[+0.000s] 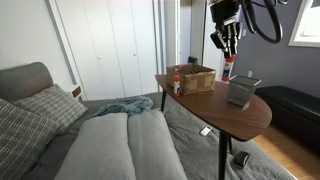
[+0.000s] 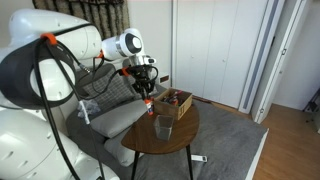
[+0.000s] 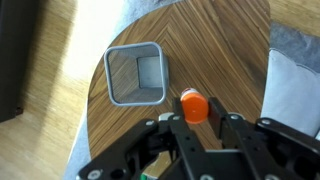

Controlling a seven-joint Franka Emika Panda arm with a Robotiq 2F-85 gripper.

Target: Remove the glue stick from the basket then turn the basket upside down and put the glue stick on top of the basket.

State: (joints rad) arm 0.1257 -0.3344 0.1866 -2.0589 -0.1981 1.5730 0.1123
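1. Hand [image 3: 196, 125] is clamped on the glue stick [image 3: 193, 105]. In the wrist view the orange cap sits between the two fingers [image 3: 172, 135].
2. Stick is up in the air, clear of the worktop [image 3: 220, 40] and out of the basket [image 3: 118, 85]. Long axis approx. vertical, pointing straight at the wrist cam, so only the cap shows there.
3. Key relation: basket stands just beside the stick's line, not under it (up-left of the cap in the wrist view). It's upright, mouth up, and looks empty.
4. Judgement: removal step done. Next the stick needs parking on bare wood away from the basket, to free the hand for the flip.
5. Wrist view gives the sideways offset and the basket interior, but no height.
6. In both exterior views the stick [image 1: 229, 68] [image 2: 149, 101] hangs from the hand beside the basket [image 1: 243, 92] [image 2: 164, 128], so the height gap shows. A brown box [image 1: 195, 78] also sits on the worktop, mostly outside the wrist view.
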